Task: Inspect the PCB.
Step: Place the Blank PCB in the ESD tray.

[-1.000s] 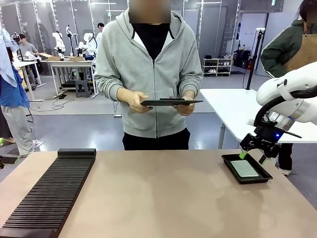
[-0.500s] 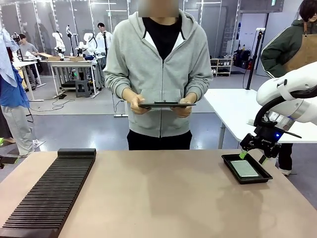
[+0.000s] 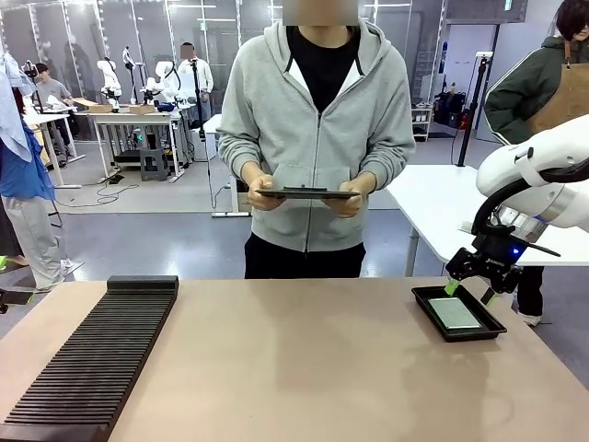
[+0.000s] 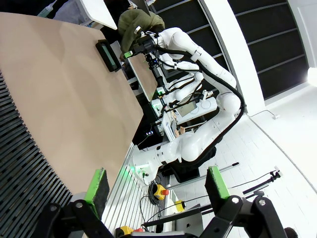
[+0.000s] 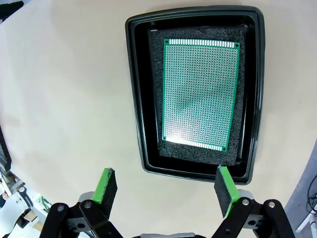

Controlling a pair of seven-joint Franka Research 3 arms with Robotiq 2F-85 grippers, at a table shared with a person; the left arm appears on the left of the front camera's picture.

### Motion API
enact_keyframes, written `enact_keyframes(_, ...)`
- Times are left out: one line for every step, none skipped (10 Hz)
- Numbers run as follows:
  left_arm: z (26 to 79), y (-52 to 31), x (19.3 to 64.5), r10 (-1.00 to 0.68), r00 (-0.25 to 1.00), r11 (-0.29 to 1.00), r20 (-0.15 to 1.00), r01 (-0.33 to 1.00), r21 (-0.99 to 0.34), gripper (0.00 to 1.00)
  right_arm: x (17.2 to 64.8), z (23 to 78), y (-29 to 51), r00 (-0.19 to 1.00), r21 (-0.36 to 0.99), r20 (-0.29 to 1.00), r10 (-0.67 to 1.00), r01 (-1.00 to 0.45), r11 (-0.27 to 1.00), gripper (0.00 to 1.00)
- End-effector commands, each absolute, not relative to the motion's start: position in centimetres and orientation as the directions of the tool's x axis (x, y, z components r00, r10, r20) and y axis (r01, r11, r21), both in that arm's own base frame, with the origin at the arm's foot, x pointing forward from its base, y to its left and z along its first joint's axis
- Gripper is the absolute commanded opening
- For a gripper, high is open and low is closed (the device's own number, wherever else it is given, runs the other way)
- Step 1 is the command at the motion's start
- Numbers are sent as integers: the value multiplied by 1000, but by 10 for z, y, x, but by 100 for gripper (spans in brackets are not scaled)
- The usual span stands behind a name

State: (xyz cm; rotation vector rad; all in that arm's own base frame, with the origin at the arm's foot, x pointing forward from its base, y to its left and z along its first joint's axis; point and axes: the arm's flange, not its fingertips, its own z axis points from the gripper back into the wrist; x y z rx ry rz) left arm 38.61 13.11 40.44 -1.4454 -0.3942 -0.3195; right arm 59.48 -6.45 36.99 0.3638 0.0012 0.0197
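The PCB [image 5: 200,93], a green perforated board, lies flat on dark foam inside a shallow black tray [image 5: 140,89]. In the front view the PCB [image 3: 456,313] rests in that tray [image 3: 429,298] at the table's right side. My right gripper [image 3: 471,284] hovers open just above the tray's far end; in the right wrist view the right gripper [image 5: 166,186] looks straight down, jaws wide, nothing between them. My left gripper [image 4: 156,184] is open and empty, pointing out past the table edge. The far tray [image 4: 109,54] and my right arm show in that view.
A long black slotted rack [image 3: 97,354] covers the table's left side and appears again as the rack [image 4: 25,168] in the left wrist view. A person in a grey hoodie [image 3: 317,129] stands at the far side holding a dark tablet [image 3: 306,193] in both hands.
The person has stepped to picture right and stood taller, holding the tablet level. Neither arm has moved and the PCB lies where it was.
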Motion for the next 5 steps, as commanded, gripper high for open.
enact_keyframes(405,131,385,25,893,104,449,444,-890,100,597,369,-64,1000,357,0,22,-21,934,100)
enact_keyframes(405,131,385,25,893,104,449,444,-890,100,597,369,-64,1000,357,0,22,-21,934,100)
enact_keyframes(405,131,385,25,893,104,449,444,-890,100,597,369,-64,1000,357,0,22,-21,934,100)
enact_keyframes(405,131,385,25,893,104,449,444,-890,100,597,369,-64,1000,357,0,22,-21,934,100)
enact_keyframes(405,131,385,25,893,104,449,444,-890,100,597,369,-64,1000,357,0,22,-21,934,100)
